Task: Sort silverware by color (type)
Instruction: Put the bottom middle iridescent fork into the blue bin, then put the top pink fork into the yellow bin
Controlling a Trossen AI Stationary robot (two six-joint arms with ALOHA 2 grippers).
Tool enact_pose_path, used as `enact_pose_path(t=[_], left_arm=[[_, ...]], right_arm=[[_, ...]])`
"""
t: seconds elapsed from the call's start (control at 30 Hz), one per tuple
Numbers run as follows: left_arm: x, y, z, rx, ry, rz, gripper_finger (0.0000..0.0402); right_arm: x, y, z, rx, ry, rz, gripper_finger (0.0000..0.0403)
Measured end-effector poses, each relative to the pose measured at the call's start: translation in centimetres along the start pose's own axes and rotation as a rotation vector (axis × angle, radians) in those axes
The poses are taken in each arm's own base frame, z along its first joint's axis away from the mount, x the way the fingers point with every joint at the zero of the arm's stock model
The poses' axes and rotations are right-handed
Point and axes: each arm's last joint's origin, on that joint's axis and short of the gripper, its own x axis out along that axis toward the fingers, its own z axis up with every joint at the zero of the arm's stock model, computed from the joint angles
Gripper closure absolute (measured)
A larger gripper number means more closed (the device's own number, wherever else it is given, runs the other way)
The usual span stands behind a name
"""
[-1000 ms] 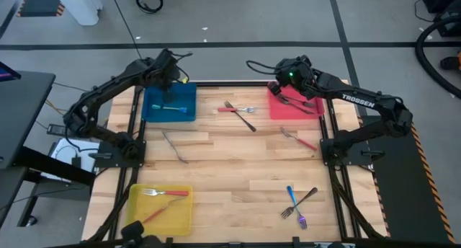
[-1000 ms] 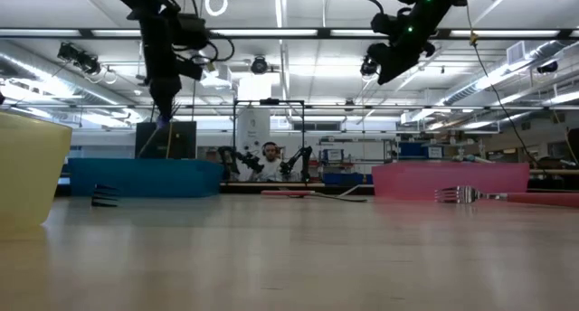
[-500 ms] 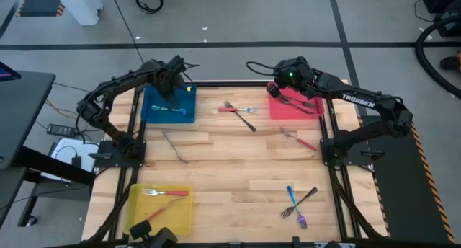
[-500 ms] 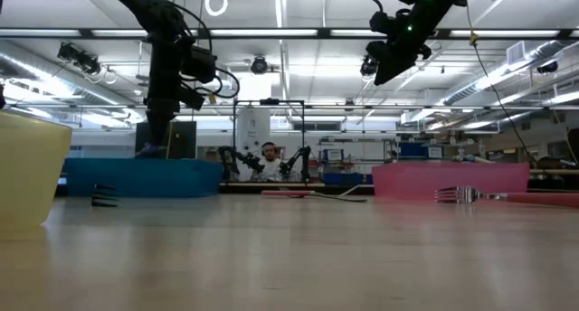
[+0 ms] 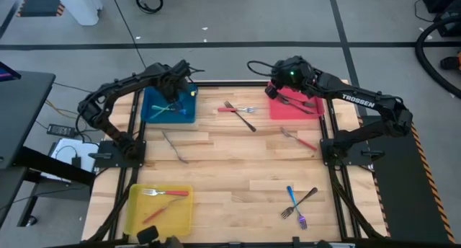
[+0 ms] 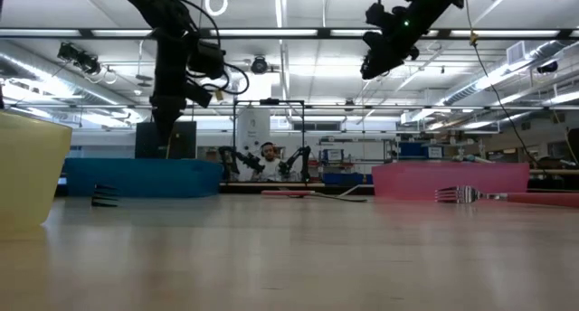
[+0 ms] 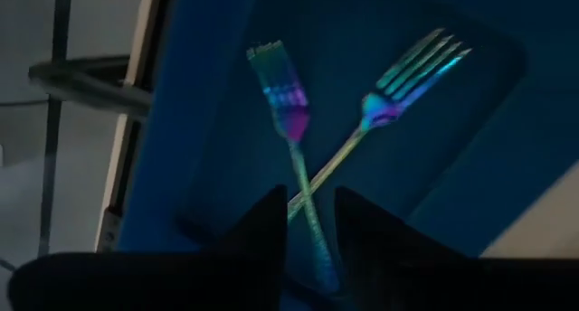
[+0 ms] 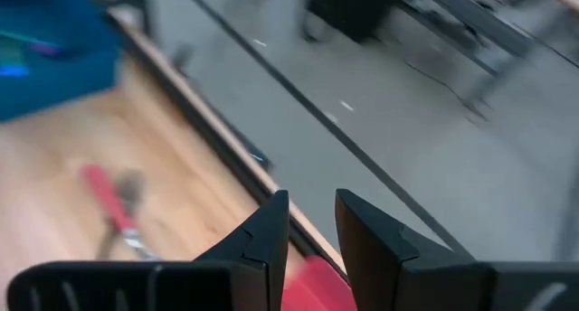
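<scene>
1. Silverware is partly sorted. Two iridescent forks (image 7: 289, 121) lie crossed in the blue tray (image 5: 186, 96) at the far left corner of the counter (image 5: 230, 176), dark pieces (image 5: 295, 102) lie in the red tray (image 5: 282, 109) toward the far right corner, and two red-handled pieces (image 5: 164, 193) sit in the yellow tray (image 5: 133, 212) at the near left corner. We read this as one tray per kind, though tray colour does not match fork colour everywhere.

2. Loose pieces on the counter: a red-handled fork crossed with a dark one (image 5: 240, 112) at the far middle, a dark piece (image 5: 175, 147) left of centre, a red-handled fork (image 5: 299, 139) near the right edge, and a blue fork with a dark one (image 5: 297, 203) toward the near right corner.

3. Our left end effector (image 7: 310, 222) hangs just above the blue tray, fingers narrowly apart and holding nothing. One fork handle runs down between the fingertips. We judge it has just delivered there.

4. Our right end effector (image 8: 312, 222) hovers over the far edge beside the red tray, fingers narrowly parted and empty, well above the counter in the low view.

5. Next we would go for the crossed pair at the far middle, where overlap makes a clean single pick harder.
</scene>
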Motion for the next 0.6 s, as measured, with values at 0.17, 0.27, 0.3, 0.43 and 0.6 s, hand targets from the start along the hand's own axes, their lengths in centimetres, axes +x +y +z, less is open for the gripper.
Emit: enact_pose_path(t=[0.17,0.27,0.3,0.43,0.6], left_arm=[[-0.7,-2.2,0.9,0.073,-0.036,0.001,0.0307],[-1.1,-3.6,1.7,0.095,-0.098,0.01,0.0307],[-1.3,-4.0,2.1,0.098,-0.128,0.015,0.0307],[-2.0,-5.9,3.1,0.128,-0.212,0.021,0.0308],[-2.7,-7.8,3.6,0.177,-0.264,0.018,0.0308]], right_arm=[[1.5,1.0,0.6,-0.065,-0.088,0.205,0.03],[3.8,2.0,0.3,-0.09,-0.076,0.264,0.03],[4.6,2.3,0.1,-0.104,-0.062,0.27,0.03],[7.6,3.4,-1.2,-0.179,0.004,0.281,0.0302],[10.2,4.4,-2.8,-0.275,0.079,0.307,0.0302]])
